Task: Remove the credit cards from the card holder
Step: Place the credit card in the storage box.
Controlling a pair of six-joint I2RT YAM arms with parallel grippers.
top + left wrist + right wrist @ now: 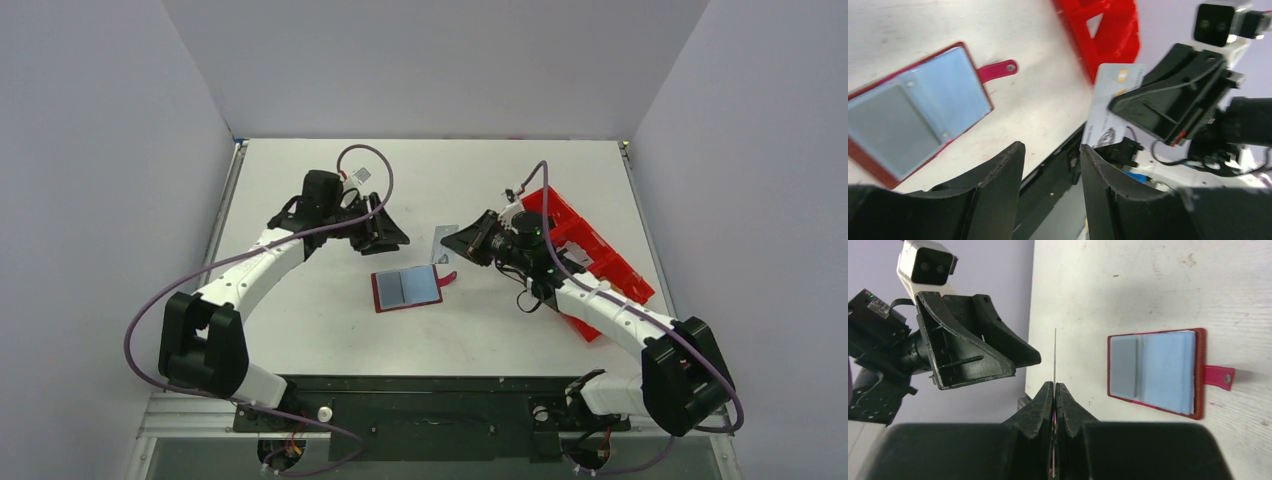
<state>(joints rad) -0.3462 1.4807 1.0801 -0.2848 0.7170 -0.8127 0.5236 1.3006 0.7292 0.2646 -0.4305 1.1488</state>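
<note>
I'd say roughly halfway. One card (1103, 85) is already out of the card holder (406, 288). The right tool (1055, 386) is clenched on it, pinching it by one edge and holding it up in the air, well clear of the tabletop (330, 340). It's a pale card with a gold chip, sticking straight out past that tool's tips. The left tool (1051, 150) faces it from just across with its fingers spread and nothing between them, so it's released. The card's free end is near that tool's fingertips, not touching as far as I can see.

The holder lies flat and open on the tabletop, below the gap between the two tools and a bit toward the arm bases. Its little strap (998, 70) pokes out on the right tool's side. Neither tool touches it.

What's left, I'd guess: park this card somewhere, then fetch the other one, if it's in there.

Now the fuzzy bits. The holder's pockets are pale blue, and one half shows a darker rectangle that could be a card or just the sleeve, I can't call it. From the right wrist the held card is edge-on, just a thin line. The red tray (572, 225) behind the right tool is partly covered by the arm, so I can't see what's in it.
</note>
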